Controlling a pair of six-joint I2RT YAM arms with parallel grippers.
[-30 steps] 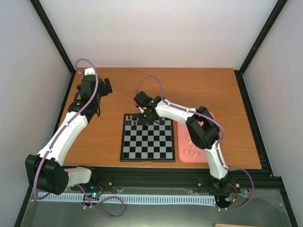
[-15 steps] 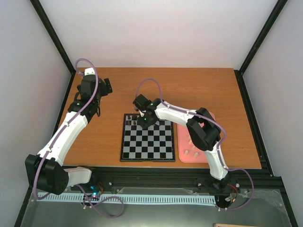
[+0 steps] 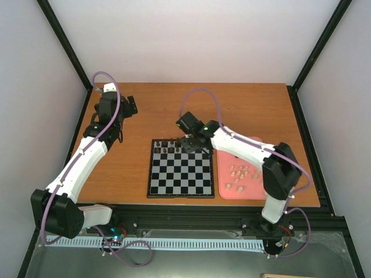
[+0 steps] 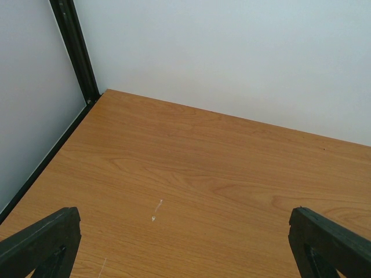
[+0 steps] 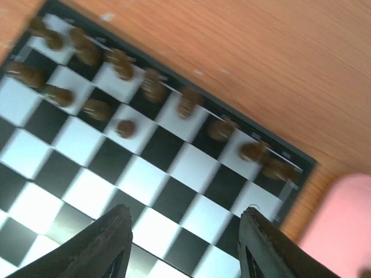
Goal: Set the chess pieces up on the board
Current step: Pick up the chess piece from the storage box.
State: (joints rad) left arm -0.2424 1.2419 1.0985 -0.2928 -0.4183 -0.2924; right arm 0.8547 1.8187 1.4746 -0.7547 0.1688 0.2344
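right claw (image 5: 184,237) released and empty over the board (image 3: 181,174), dark chess pieces (image 5: 153,84) along the board's far edge, pale chess pieces (image 3: 240,172) on pink tray (image 3: 223,186) right of the board, left claw (image 4: 185,243) released over the bench (image 4: 220,168), far-left of the board

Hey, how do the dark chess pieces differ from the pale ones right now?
The dark pieces are brown and lined up along the far edge of the board. The pale pieces are beige and scattered loose on the pink tray, off the board. Both are small chess figures.
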